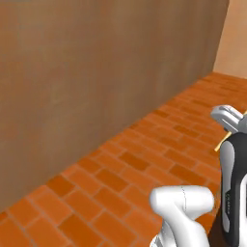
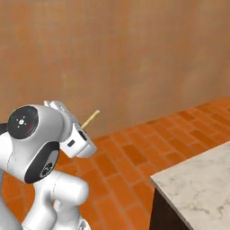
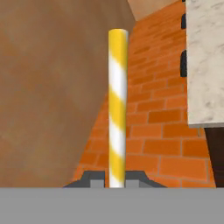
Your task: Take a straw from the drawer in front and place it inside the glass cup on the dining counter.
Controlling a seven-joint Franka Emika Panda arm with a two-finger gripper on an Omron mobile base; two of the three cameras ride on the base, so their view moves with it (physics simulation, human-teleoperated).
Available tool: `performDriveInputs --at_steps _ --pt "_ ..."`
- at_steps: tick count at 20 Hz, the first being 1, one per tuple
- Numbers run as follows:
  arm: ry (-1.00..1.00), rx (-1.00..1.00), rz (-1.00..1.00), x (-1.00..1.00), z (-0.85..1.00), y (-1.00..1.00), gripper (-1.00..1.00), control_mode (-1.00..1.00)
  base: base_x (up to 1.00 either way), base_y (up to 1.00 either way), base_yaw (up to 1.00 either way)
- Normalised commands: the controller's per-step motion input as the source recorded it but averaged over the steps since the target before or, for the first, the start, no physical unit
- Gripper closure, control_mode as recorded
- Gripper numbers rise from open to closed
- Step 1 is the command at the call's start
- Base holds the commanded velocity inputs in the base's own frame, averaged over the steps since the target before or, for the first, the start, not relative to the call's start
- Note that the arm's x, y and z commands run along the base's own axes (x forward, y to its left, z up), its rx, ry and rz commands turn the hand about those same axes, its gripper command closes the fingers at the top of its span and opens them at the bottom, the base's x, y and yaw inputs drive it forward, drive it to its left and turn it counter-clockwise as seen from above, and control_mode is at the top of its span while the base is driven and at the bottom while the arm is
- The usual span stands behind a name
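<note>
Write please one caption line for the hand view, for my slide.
Gripper shut on a yellow-and-white striped straw, brick floor beyond and marbled counter at the right.

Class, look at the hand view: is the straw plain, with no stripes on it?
No: the straw carries slanted yellow and white stripes along its length, rising from between the gripper tips.

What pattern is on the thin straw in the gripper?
Yellow and white diagonal stripes on the thin straw, clearest in the hand view.
</note>
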Motion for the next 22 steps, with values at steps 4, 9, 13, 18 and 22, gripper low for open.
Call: performDriveInputs --at_steps 4,9,13,18,22 --pt "0.00 0.00 0.00 0.00 0.00 0.00 1.00 1.00 0.92 0.61 -0.49" --pt "0.00 0.00 0.00 0.00 0.00 0.00 1.00 1.00 0.85 0.64 -0.51" --pt "0.00 0.00 0.00 0.00 0.00 0.00 1.00 1.00 0.85 0.57 -0.54" --pt "0.00 0.00 0.00 0.00 0.00 0.00 1.00 1.00 0.89 0.52 -0.53" --pt "0.00 0.00 0.00 0.00 0.00 0.00 1.00 1.00 0.91 0.46 -0.52"
